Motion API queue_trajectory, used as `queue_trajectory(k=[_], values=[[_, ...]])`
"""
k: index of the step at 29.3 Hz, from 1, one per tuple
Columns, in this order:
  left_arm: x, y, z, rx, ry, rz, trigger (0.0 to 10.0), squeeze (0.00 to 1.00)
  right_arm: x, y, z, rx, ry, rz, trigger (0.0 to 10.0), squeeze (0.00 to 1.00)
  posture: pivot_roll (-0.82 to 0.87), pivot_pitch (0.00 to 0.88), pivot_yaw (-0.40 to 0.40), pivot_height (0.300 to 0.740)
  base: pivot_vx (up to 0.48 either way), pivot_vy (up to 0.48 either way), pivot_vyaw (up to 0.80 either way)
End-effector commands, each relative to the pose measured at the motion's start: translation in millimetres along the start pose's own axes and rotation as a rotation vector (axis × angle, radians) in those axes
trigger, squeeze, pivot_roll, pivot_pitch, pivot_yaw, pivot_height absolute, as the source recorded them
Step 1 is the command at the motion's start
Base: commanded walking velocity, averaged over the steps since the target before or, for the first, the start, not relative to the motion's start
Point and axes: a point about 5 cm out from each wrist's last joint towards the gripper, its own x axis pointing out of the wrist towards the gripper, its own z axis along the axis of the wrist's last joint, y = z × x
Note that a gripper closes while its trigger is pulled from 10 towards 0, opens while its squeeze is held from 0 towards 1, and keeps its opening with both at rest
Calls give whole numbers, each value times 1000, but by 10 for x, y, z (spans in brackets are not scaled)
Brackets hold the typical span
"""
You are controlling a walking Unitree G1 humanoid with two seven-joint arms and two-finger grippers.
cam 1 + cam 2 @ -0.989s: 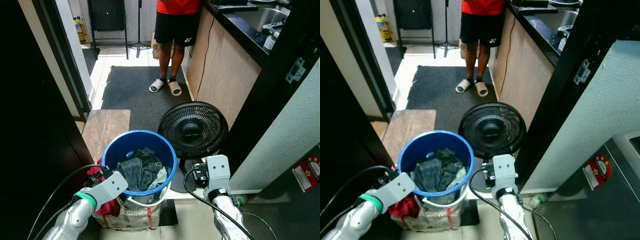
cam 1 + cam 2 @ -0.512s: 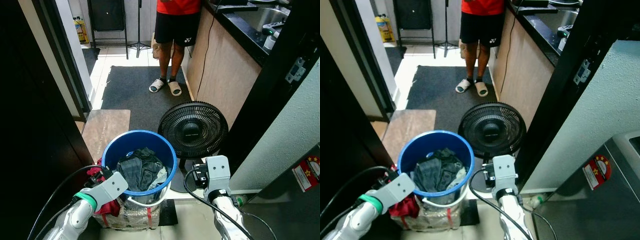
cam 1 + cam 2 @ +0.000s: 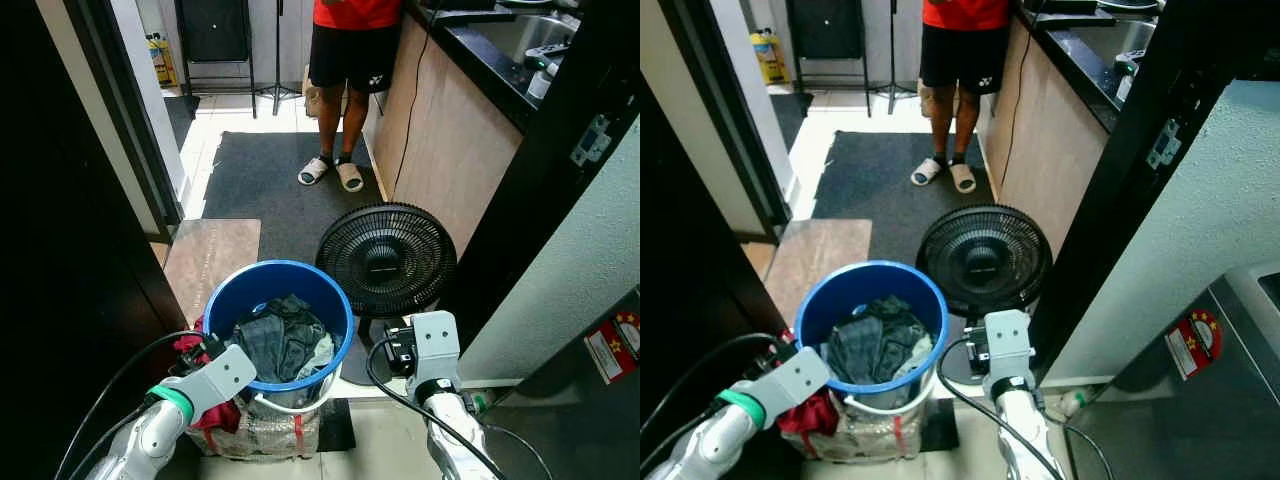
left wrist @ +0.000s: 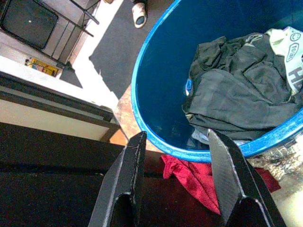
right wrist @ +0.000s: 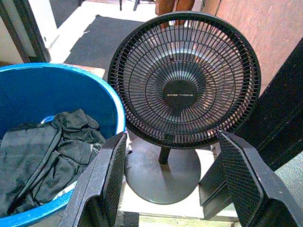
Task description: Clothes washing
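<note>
Clothes in blue bucket unchanged vs earlier; both grippers' fingers spread wide, holding nothing.

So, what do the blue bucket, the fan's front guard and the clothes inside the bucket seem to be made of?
Blue bucket: probably moulded plastic, with smooth, slightly glossy walls and a rolled rim.
Fan guard: thin black ribs radiating from a hub; painted wire or plastic, hard to tell.
Clothes: soft woven or knit fabric, dark and matte, crumpled in folds; a red cloth hangs outside, below the rim.
</note>
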Motion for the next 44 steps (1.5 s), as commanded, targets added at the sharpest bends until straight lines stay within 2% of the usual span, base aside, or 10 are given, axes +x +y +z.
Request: queue_trajectory(k=[1, 44], values=[[-40, -16, -53, 1, 17, -11, 10000, 0, -28, 15, -68, 3, 32, 3, 10000, 0, 15, 67, 50, 740, 0, 0, 0], [-21, -18, -51, 1, 21, -13, 10000, 0, -18, 0, -60, -6, 28, 3, 10000, 0, 4, 50, 48, 740, 0, 0, 0]])
